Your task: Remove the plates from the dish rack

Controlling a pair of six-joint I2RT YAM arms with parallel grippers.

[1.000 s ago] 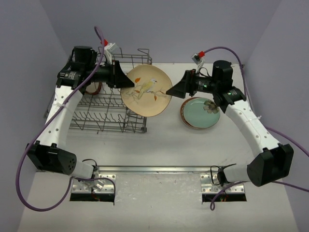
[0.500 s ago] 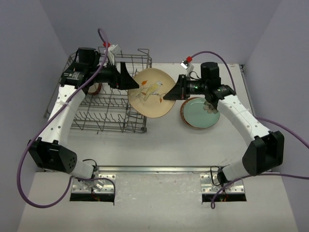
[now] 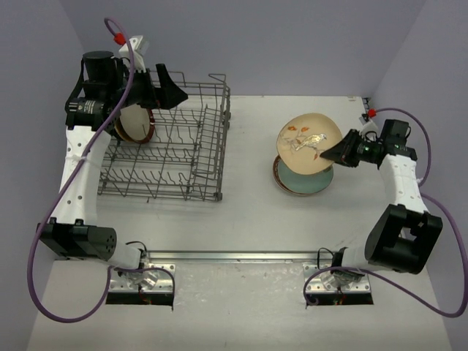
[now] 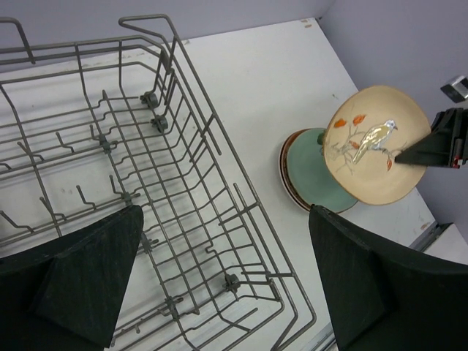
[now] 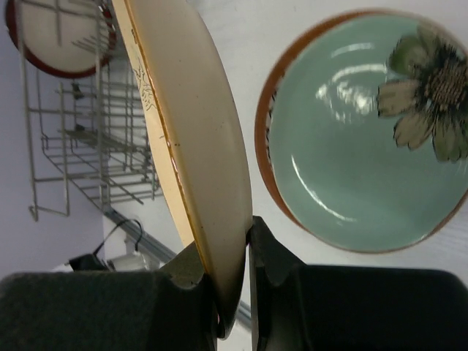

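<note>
Partly masking stack (image 3: 300, 184), bird plate (image 3: 307, 135) sits clamped in right claw (image 3: 325, 155); left claw (image 4: 225, 216) gapes.

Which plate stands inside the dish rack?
The red-rimmed beige plate, upright in the far left corner of the dish rack. The cream bird plate is gripped by the right hand, and the mint green plate lies flat, stacked outside the rack.

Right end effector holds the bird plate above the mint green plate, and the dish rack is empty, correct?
The dish rack is not empty: the top external view shows a red-rimmed plate standing at its far left. The right end effector does hold the bird plate above the mint green plate.
</note>
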